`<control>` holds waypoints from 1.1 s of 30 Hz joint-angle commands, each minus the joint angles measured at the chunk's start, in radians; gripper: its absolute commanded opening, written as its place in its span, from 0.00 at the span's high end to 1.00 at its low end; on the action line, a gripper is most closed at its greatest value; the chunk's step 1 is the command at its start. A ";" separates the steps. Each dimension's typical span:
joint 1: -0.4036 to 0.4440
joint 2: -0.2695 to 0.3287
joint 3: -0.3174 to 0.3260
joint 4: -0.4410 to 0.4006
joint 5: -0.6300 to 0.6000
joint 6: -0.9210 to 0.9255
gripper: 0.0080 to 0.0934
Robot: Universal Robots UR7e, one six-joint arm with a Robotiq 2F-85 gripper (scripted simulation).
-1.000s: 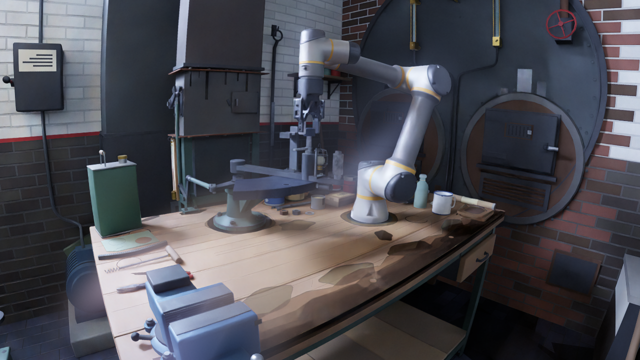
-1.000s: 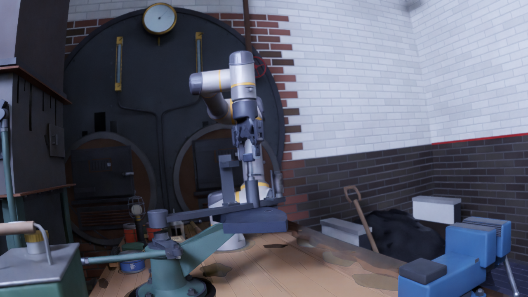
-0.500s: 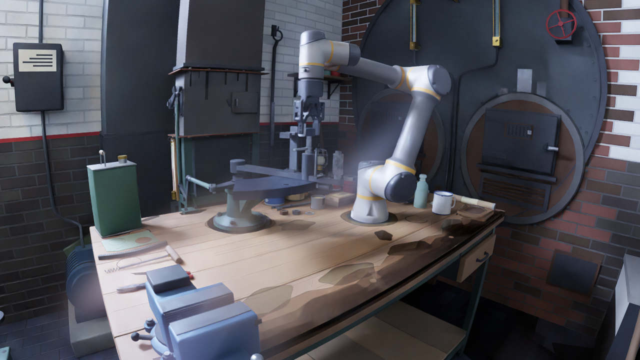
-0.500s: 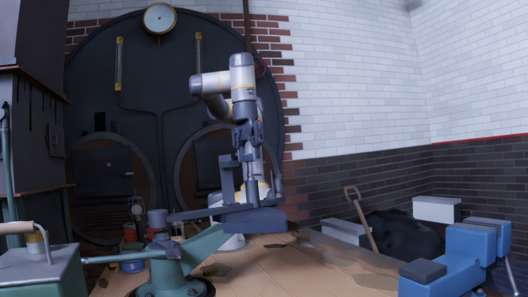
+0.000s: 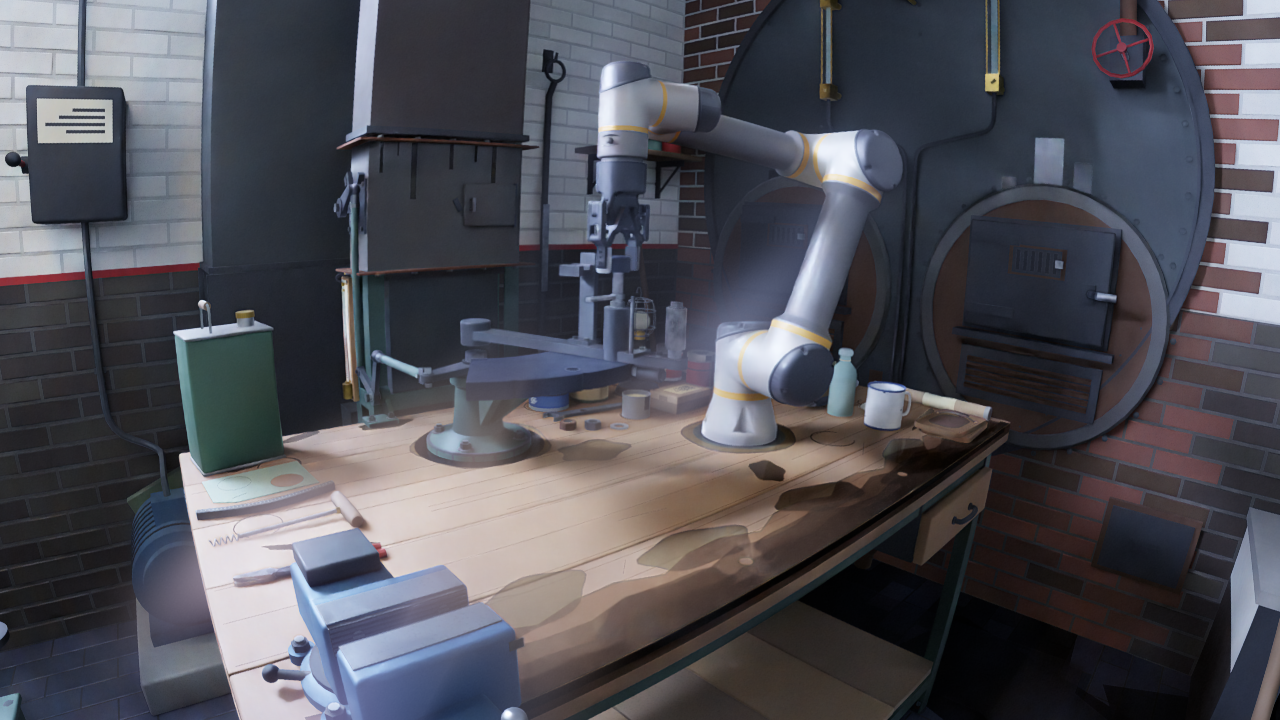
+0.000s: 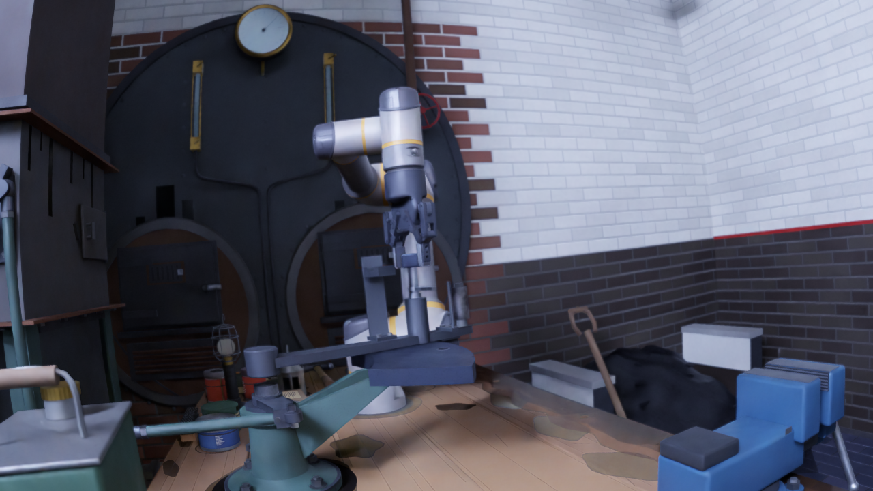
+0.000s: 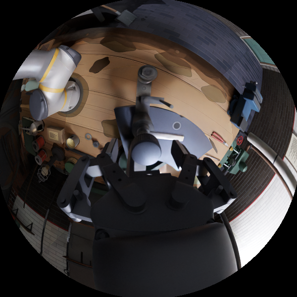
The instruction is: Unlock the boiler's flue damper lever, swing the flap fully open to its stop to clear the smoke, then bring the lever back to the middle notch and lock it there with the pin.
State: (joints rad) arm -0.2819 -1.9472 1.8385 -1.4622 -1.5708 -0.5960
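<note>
At the back of the wooden bench stands the damper assembly: a teal pedestal [image 5: 477, 430] carries a dark fan-shaped notch plate [image 5: 546, 369], and a grey lever [image 5: 537, 338] runs over it from the pivot. An upright locking pin [image 6: 412, 278] with a rounded knob [image 7: 146, 151] rises from the lever's outer end. My gripper [image 5: 618, 260] [image 6: 410, 255] [image 7: 149, 151] hangs straight down over that knob, open and holding nothing, with its fingers either side of the knob. A hole [image 7: 176, 126] shows in the plate to one side of the pin.
A green oil can [image 5: 229, 394] stands at the bench's left end, and a blue vise [image 5: 394, 631] sits at the near corner. Small tins, a lantern, a bottle [image 5: 841, 383] and a white mug [image 5: 886, 405] crowd the bench around my base [image 5: 738, 421]. The boiler front [image 5: 1029, 224] rises behind.
</note>
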 commanded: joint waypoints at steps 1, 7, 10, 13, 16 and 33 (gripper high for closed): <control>0.000 0.000 0.000 0.000 0.000 0.000 0.16; 0.000 0.000 0.000 0.000 0.000 0.000 0.30; 0.000 0.000 0.000 0.000 0.000 0.000 0.37; 0.000 0.000 0.000 0.000 0.000 0.000 0.44; 0.000 0.000 0.000 0.000 0.000 0.000 0.51; 0.000 0.000 0.000 0.000 0.000 0.000 0.91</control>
State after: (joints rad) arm -0.2819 -1.9475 1.8383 -1.4617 -1.5712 -0.5960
